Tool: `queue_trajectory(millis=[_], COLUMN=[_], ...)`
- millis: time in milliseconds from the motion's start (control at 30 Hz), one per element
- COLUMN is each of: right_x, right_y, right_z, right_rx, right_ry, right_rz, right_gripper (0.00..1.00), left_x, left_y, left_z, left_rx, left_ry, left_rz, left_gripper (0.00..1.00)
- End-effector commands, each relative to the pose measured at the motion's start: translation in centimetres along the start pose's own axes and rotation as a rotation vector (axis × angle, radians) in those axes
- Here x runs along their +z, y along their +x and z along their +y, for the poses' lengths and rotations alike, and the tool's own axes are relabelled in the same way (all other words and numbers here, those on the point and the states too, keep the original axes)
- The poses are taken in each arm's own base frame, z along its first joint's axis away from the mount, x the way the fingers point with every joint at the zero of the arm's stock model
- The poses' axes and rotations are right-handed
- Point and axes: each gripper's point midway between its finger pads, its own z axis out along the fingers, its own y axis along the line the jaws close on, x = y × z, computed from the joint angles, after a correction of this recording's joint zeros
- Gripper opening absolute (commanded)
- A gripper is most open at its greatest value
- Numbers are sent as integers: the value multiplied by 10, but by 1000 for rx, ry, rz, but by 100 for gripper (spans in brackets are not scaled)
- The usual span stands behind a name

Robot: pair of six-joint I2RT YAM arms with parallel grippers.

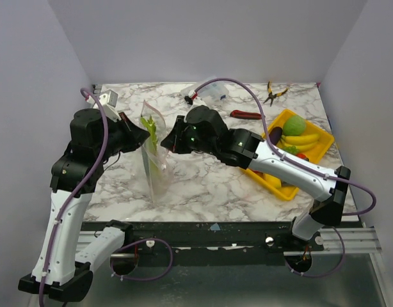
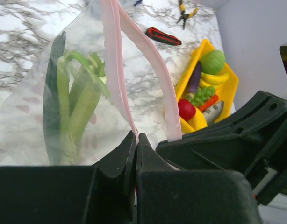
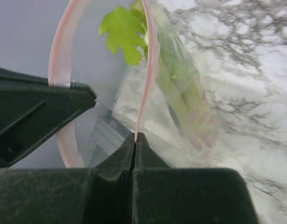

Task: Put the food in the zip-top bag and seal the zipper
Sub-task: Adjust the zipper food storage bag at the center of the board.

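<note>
The clear zip-top bag [image 1: 153, 157] hangs in the air above the marble table between my two grippers, with the green celery stalk [image 1: 150, 130] inside it. My left gripper [image 1: 143, 135] is shut on one side of the pink zipper strip [image 2: 116, 79]. My right gripper [image 1: 167, 142] is shut on the other side of the zipper strip [image 3: 150, 70]. The bag's mouth is held open between them. The celery also shows in the left wrist view [image 2: 80, 100] and the right wrist view [image 3: 174, 79]. The red tomato [image 2: 186, 109], purple eggplant [image 2: 194, 77], green ball [image 2: 212, 61] and yellow pieces [image 2: 215, 78] lie in the yellow tray.
The yellow tray [image 1: 321, 152] sits at the right of the table under my right arm. A red-handled tool [image 1: 245, 115] and yellow-handled pliers [image 1: 273, 93] lie at the back right. A clear item [image 1: 212, 89] lies at the back middle.
</note>
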Motion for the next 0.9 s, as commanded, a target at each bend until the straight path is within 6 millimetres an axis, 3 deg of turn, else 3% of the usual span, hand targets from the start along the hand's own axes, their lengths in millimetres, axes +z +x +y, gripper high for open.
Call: queue_trajectory(millis=[0, 67, 167, 333, 467, 700, 767, 867], right_x=[4, 5, 9, 13, 8, -21, -36, -65], right_y=[6, 7, 12, 20, 21, -5, -19, -41], right_z=[46, 58, 50, 3, -33, -65, -73, -100], right_rx=[79, 100, 119, 126, 67, -87, -139, -201], right_ry=[-224, -279, -271, -127, -7, 176, 232, 396], right_rz=[42, 53, 41, -37, -84, -148, -181, -250], right_gripper=[0, 0, 0, 0, 8, 31, 37, 44], left_x=[-15, -19, -13, 21, 43, 59, 63, 66], left_y=[-24, -30, -24, 5, 21, 26, 26, 27], left_z=[17, 22, 29, 38, 33, 12, 9, 4], left_rx=[65, 83, 92, 86, 69, 43, 28, 16], left_ry=[-144, -175, -188, -139, -55, 86, 104, 133], left_rz=[-71, -101, -92, 25, 102, 151, 158, 169], left_gripper=[0, 0, 0, 0, 0, 0, 0, 0])
